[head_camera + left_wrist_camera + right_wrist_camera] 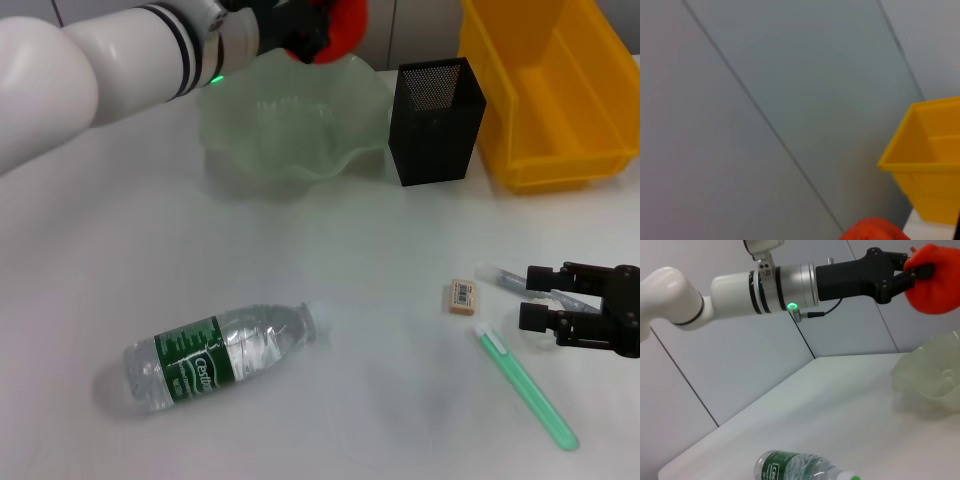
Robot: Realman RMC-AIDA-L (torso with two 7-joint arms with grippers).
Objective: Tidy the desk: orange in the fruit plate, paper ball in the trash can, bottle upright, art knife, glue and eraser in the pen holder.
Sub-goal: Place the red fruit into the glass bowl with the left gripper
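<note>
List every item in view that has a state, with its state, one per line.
orange: held in the air above the fruit plate
left gripper: shut on the orange
fruit plate: upright, empty
pen holder: upright
trash can: upright, open-topped
bottle: lying on its side
eraser: flat on the table
right gripper: open, raised above the table near the green pen
</note>
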